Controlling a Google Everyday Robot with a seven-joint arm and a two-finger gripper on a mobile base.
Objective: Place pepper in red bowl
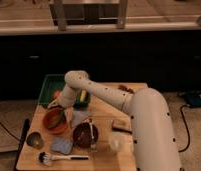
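The red bowl (54,121) is a round orange-red bowl at the left of the wooden table. My gripper (60,106) hangs just above the bowl's far rim, at the end of the white arm that bends down from an elbow (76,80). I cannot tell whether it holds anything. A small red-orange thing, possibly the pepper (56,94), shows beside the arm at the near edge of the green tray (51,82).
A darker maroon bowl (85,135) with a utensil stands right of the red bowl. A yellow item (83,95) lies in the tray. A metal cup (34,140), a blue sponge (61,146), a brush (56,158), a white cup (116,142) and a brown block (121,125) are near the front.
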